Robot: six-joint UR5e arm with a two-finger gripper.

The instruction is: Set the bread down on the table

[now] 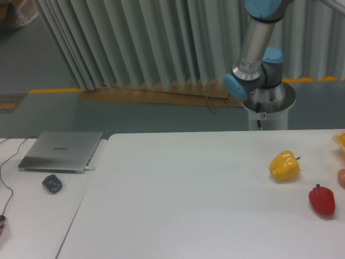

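The white table (188, 199) fills the lower middle and right of the camera view. The bread is out of view. Only the arm's base and lower links (257, 59) show behind the table's far edge at upper right; the arm runs up out of the frame, so the gripper is not in view.
A yellow bell pepper (284, 166) and a red pepper (322, 200) lie near the table's right side. An orange thing (342, 177) and a yellow tray corner (340, 140) peek in at the right edge. A grey laptop (61, 151) and dark mouse (52, 184) sit on the left desk.
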